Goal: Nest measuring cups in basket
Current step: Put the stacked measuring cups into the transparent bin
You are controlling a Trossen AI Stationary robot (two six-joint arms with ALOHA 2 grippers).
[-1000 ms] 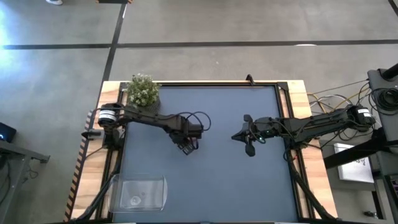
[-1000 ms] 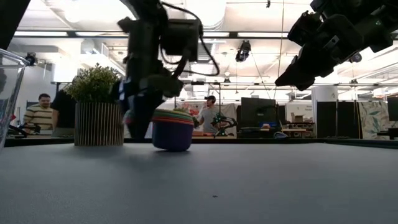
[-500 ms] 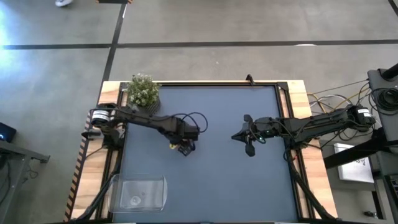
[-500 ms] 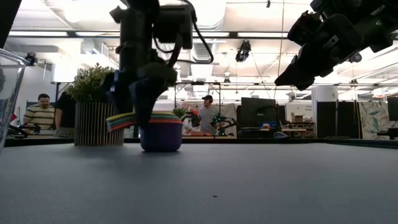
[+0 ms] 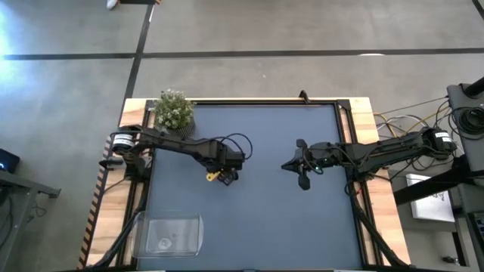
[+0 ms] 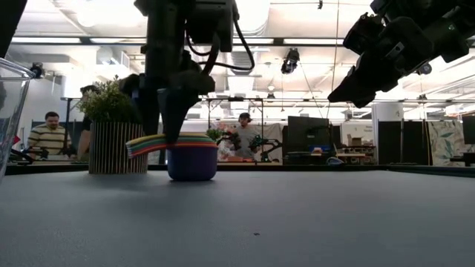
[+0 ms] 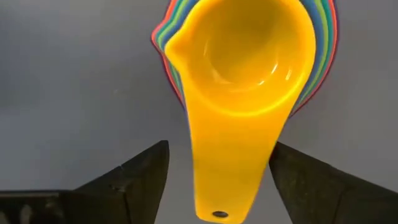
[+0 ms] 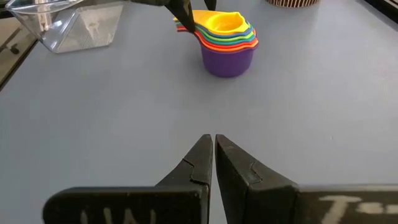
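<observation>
Open-plan robotics lab: monitors (image 6: pixel 306 136), seated people (image 6: pixel 49 136), concrete floor (image 5: pixel 249 26).

From my station, the measuring cups (image 7: pixel 249 74) look like smooth, glossy plastic; the yellow one on top catches bright highlights in its bowl. The basket (image 5: pixel 168 234) is clear, shiny plastic, see-through to the table (image 5: pixel 265 219), whose dark grey top reads matt and even, with bare pale wood at its edges. I see the left gripper's fingers (image 7: pixel 134 180) as dull black, faintly textured.
</observation>
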